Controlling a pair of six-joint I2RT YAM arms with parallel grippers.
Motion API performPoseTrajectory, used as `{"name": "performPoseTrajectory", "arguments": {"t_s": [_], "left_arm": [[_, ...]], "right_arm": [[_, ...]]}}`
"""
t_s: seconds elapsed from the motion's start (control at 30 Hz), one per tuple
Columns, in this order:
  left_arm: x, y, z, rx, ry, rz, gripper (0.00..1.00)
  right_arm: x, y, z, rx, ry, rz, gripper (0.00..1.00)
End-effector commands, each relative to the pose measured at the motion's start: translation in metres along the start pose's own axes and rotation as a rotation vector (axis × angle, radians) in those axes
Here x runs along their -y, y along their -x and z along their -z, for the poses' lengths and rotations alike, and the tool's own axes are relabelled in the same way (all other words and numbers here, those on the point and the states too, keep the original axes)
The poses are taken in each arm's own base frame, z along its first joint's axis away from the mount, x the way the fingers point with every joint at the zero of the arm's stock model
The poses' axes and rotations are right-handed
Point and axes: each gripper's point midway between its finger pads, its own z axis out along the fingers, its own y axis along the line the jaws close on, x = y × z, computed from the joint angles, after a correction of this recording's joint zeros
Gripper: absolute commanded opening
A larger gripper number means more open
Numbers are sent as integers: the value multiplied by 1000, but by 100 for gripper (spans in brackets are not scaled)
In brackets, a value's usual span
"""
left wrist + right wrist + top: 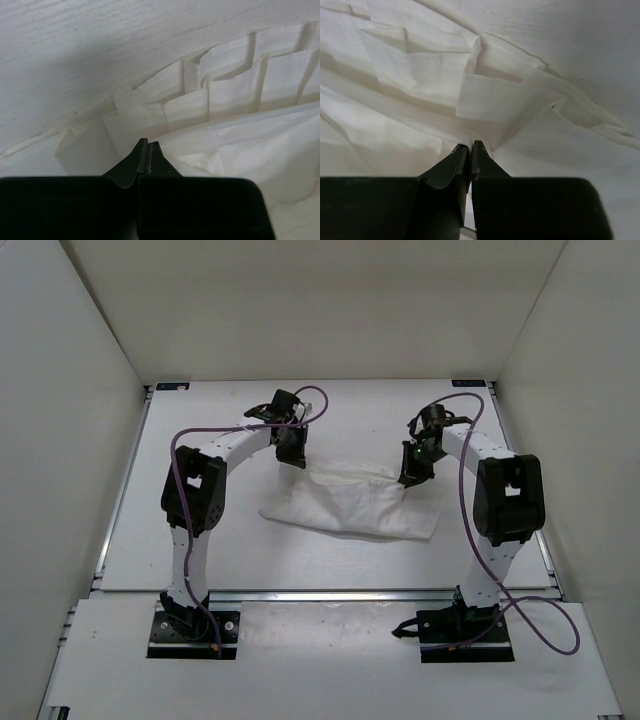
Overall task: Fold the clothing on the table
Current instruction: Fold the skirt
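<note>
We find the garment at desk centre. Left fingers pinch its 12 o'clock edge in from the left corner and right fingers the same edge in from the right corner. We advise raising both held points evenly, then drawing them toward 6 o'clock, keeping the pleats flat.

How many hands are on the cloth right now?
2. The left hand is shut on the cloth's far edge, in from the left corner; the right hand is shut on its far edge, in from the right corner.

You get soft, even light from above: the table is bright, without glare, and shadows are faint. In the wrist views the dark fingers are blurred; the cloth is sharper.
</note>
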Motion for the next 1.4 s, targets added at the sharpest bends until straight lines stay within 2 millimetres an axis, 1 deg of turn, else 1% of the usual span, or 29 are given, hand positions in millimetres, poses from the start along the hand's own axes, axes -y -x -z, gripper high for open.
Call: {"name": "performPoseTrajectory", "arguments": {"t_s": [0.0, 0.13, 0.23, 0.27, 0.37, 0.43, 0.5, 0.57, 0.6, 0.63, 0.67, 0.7, 0.73, 0.77, 0.8, 0.87, 0.93, 0.97, 1.0, 1.03, 1.07, 1.1, 1.13, 1.17, 1.2, 1.23, 1.27, 1.3, 1.37], "left_arm": [[-52, 12, 10, 25, 186, 11, 0], [-60, 14, 6, 15, 209, 11, 0], [-69, 19, 10, 24, 217, 23, 0], [-73, 23, 11, 31, 210, 32, 0], [-72, 37, 19, 59, 160, 57, 0], [-60, 46, 26, 78, 140, 40, 4], [-47, 51, 26, 86, 119, 15, 14], [-39, 56, 31, 104, 108, 14, 31], [-37, 54, 31, 100, 107, 17, 44], [-34, 55, 34, 106, 100, 10, 54], [-35, 58, 34, 116, 105, 21, 70], [-35, 60, 38, 123, 104, 24, 81], [-38, 63, 43, 134, 102, 34, 85], [-35, 66, 47, 143, 100, 30, 94], [-37, 73, 55, 168, 98, 38, 99], [-36, 87, 77, 225, 81, 55, 98], [-28, 97, 95, 273, 48, 60, 89], [-19, 99, 103, 291, 12, 55, 78], [-16, 101, 107, 305, -3, 63, 62], [-5, 98, 112, 307, -44, 58, 51], [10, 99, 121, 321, -97, 51, 27], [18, 92, 120, 308, -129, 43, 13], [30, 80, 116, 281, -153, 40, 3], [40, 75, 119, 279, -163, 30, 0], [50, 61, 111, 248, -196, 20, 0], [60, 45, 106, 215, -219, 18, 0], [75, 39, 108, 207, -285, 23, 0], [83, 23, 101, 174, -335, 23, 0], [98, 5, 94, 140, -396, 42, 0]], "right_arm": [[54, -10, 18, 5, -171, -30, 0], [70, -12, 20, -5, -191, -49, 0], [70, -4, 24, 19, -188, -26, 0], [77, 2, 29, 37, -188, -48, 0], [67, 14, 33, 60, -159, -24, 0], [57, 26, 36, 85, -127, -21, 0], [28, 40, 37, 120, -46, 10, 0], [6, 62, 45, 210, 35, 38, 1], [-8, 67, 51, 238, 87, 57, 6], [-15, 75, 60, 287, 101, 78, 18], [-23, 85, 68, 331, 123, 86, 27], [-27, 91, 78, 362, 136, 85, 42], [-34, 98, 90, 408, 153, 100, 51], [-36, 102, 101, 439, 166, 102, 56], [-34, 102, 105, 445, 177, 83, 64], [-39, 109, 127, 508, 199, 87, 71], [-40, 107, 139, 536, 213, 82, 66], [-44, 109, 147, 562, 222, 92, 62], [-46, 105, 149, 564, 233, 92, 59], [-52, 99, 149, 553, 267, 91, 43], [-60, 96, 155, 570, 292, 109, 20], [-73, 88, 153, 556, 352, 129, 8], [-86, 75, 150, 537, 411, 152, 0], [-98, 60, 147, 508, 462, 172, 0], [-115, 53, 148, 514, 503, 229, 0], [-130, 33, 135, 463, 551, 259, 0], [-141, 19, 125, 432, 590, 268, 0], [-149, 17, 126, 450, 616, 297, 0], [-165, -7, 108, 378, 678, 297, 0]]}}
